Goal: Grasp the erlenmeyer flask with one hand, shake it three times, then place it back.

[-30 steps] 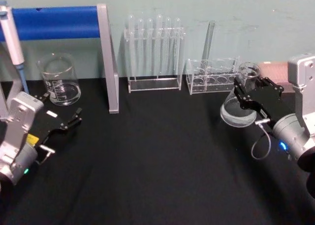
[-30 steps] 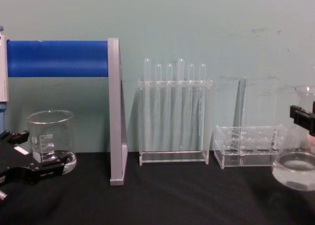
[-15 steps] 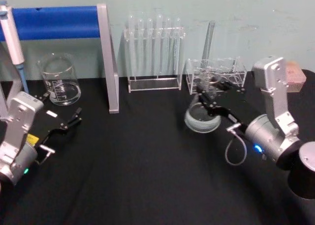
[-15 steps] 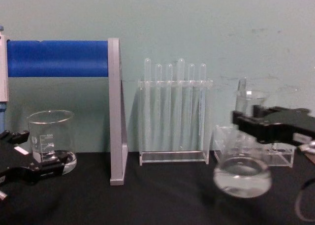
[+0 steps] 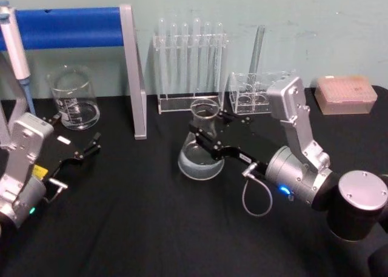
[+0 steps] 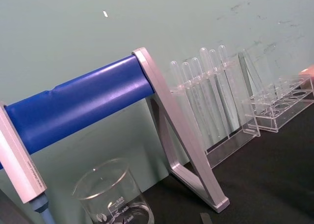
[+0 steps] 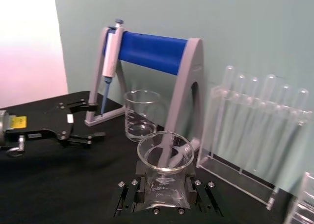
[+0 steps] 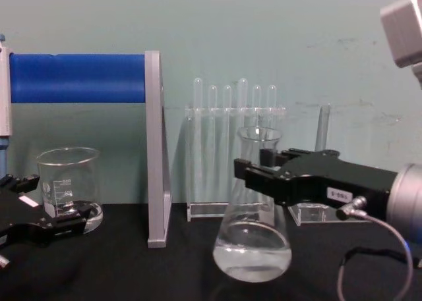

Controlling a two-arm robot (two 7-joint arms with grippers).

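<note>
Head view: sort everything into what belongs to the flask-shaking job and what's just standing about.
Job: erlenmeyer flask; right gripper, shut on its neck.

Standing about: beaker; tall test tube rack; low rack; pipette stand; pipette; pink box; left gripper, parked at the left.

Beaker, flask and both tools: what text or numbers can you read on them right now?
"400", with "300" just below: graduations on the beaker.
Too blurred to read: numbers on the white label on the right tool.
Too small to read: the white mark on the erlenmeyer flask.
Unreadable: the yellow label behind the parked left tool.
</note>
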